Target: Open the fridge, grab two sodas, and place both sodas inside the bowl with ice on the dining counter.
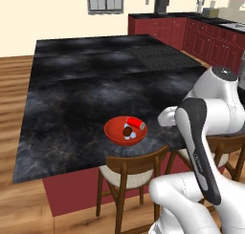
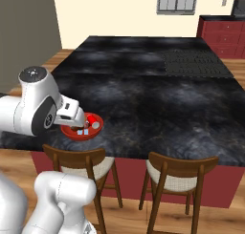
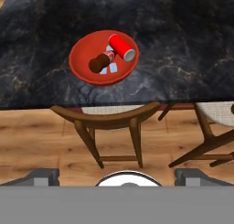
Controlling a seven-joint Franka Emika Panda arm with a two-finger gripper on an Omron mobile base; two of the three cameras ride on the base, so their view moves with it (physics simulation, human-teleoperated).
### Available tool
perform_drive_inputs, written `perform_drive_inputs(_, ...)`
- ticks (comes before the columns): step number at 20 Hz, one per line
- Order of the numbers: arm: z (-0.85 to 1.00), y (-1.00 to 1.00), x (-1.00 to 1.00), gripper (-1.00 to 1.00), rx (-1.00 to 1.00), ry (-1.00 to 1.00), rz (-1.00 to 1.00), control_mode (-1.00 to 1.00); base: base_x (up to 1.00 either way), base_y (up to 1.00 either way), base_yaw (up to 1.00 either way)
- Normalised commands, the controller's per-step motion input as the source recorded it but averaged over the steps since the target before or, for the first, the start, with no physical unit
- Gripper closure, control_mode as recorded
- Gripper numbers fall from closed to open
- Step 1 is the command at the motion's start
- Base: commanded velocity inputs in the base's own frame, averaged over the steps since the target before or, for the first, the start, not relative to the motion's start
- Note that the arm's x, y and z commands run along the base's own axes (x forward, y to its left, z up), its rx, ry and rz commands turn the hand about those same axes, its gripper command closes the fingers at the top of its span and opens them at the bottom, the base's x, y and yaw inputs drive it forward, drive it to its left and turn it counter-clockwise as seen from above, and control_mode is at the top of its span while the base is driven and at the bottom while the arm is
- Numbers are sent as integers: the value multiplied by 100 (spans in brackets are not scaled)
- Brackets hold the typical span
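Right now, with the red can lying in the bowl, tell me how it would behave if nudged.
The red can lies on its side across the red bowl, so it would probably roll rather than tip. Its end rests near the rim, so a push outward might send it onto the dining counter. The dark bottle beside it may block inward rolling.

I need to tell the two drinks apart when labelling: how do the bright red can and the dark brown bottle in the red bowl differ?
The bright red cylindrical can is one plain colour; the dark brown bottle has a red band on it. The can looks thicker, the bottle slimmer. The can lies against the rim of the shallow red bowl, its pale end just inside the edge; the bottle lies nearer the middle. Both lie on their sides in the bowl, beside small white ice cubes.
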Motion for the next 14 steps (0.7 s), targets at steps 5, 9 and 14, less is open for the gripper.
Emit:
perform_drive_inputs(5,-12,0,13,-100,0,0,0,-100,0,0,0)
perform_drive_inputs(9,-14,0,21,-100,0,0,0,-100,0,0,0)
perform_drive_inputs(14,-12,0,23,-100,0,0,0,-100,0,0,0)
